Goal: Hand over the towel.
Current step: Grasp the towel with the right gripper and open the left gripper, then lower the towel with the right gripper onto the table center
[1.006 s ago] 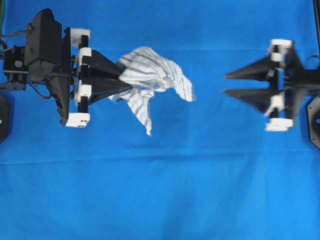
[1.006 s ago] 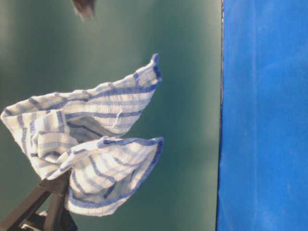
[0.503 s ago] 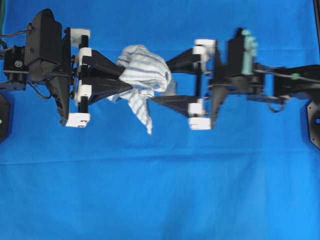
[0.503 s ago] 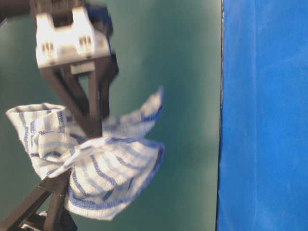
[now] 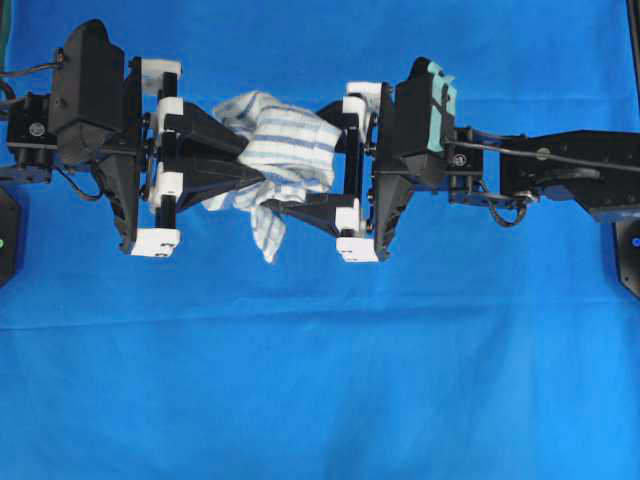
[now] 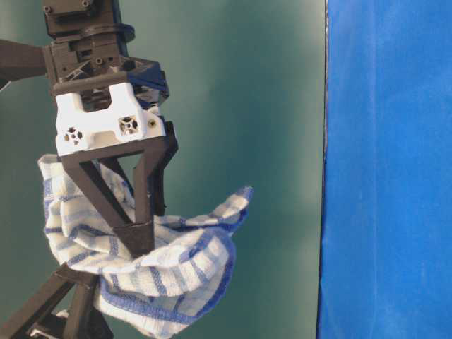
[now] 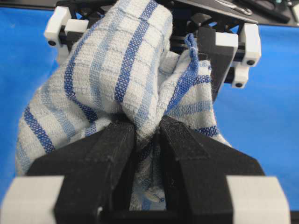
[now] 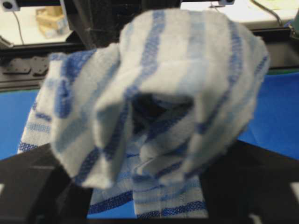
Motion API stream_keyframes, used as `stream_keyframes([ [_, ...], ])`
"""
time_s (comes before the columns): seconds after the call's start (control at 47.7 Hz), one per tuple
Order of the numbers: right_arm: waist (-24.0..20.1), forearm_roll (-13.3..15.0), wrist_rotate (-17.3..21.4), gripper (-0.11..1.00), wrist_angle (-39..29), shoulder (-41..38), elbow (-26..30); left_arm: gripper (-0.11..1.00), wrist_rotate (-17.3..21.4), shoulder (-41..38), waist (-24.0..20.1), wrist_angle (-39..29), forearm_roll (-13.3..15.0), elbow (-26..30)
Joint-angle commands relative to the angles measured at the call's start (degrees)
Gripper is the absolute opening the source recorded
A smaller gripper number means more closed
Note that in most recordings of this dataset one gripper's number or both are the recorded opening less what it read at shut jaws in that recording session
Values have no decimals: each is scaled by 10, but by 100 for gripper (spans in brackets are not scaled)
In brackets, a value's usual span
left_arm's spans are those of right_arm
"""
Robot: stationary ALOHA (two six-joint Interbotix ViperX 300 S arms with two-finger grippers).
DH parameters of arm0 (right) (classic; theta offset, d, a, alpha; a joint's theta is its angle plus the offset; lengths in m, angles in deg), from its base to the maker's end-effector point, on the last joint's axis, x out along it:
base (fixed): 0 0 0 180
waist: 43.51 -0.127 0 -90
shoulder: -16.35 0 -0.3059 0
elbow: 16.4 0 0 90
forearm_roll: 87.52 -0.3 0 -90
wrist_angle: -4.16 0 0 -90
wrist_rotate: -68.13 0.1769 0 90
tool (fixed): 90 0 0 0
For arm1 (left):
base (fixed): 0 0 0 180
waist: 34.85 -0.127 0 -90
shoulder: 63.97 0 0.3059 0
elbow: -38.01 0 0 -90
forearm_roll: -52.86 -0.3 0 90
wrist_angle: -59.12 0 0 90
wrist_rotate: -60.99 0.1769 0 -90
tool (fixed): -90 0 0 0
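The towel [image 5: 290, 150] hangs bunched in the air above the blue-covered counter [image 5: 320, 380], pinched at its 9 o'clock end between the closed fingers of the left tool [image 5: 255, 172]. The right tool [image 5: 300, 165] has its fingers spread wide around the cloth's 3 o'clock side, not yet pressing it. This looks like mid-transfer: next, the right tool should close firmly on the bunch before the left lets go.
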Motion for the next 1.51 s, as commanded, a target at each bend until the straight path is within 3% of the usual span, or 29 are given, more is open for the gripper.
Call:
stream_keyframes([
  [0.0,0,-4,1,63,4,6,13,11,1,4,4,4,0,9],
  [0.21,1,-3,-2,10,2,6,14,11,1,2,11,5,-1,11],
  [0.859,1,-3,-2,10,-10,15,4,12,-5,8,-1,4,-1,6],
  [0.922,1,-3,-2,10,-11,24,-3,26,-9,14,-1,6,0,3],
  [1.09,1,-2,1,10,-12,74,-50,76,-1,58,-1,19,0,-27],
  [1.153,1,-3,1,10,-11,98,-73,88,-1,80,-1,20,0,-40],
  [1.488,-1,-4,2,10,-27,243,-184,91,-1,174,-1,20,0,-94],
])
